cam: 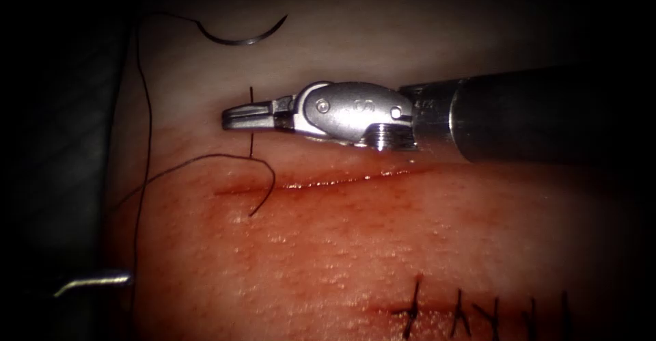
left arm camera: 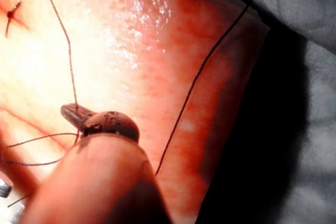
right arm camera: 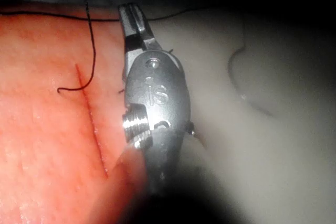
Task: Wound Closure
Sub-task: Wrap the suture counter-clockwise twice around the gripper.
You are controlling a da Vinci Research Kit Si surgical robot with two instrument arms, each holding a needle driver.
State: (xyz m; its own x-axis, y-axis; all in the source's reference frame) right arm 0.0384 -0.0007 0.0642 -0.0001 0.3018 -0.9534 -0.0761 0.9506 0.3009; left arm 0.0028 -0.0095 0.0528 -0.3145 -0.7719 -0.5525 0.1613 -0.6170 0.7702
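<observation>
The curved needle (cam: 240,39) lies free on the pale tissue (cam: 383,238) well above the cut (cam: 328,180), held by neither tool; it also rests on the pale tissue as a faint curve (right arm camera: 247,90). Its thread (cam: 145,129) runs down the left side. My right tool (cam: 236,117) reaches in from the right just above the cut's left end, jaws shut and empty over a short upright stretch of thread (cam: 251,98). A loose thread end (cam: 265,197) crosses the cut's left end. My left tool (left arm camera: 71,113) is shut on the long thread (left arm camera: 65,45) at the lower left (cam: 96,281).
Several finished dark stitches (cam: 478,310) close an older cut at the lower right. Red fluid glistens along the open cut. Dark cloth (left arm camera: 294,129) lies beyond the tissue's left edge.
</observation>
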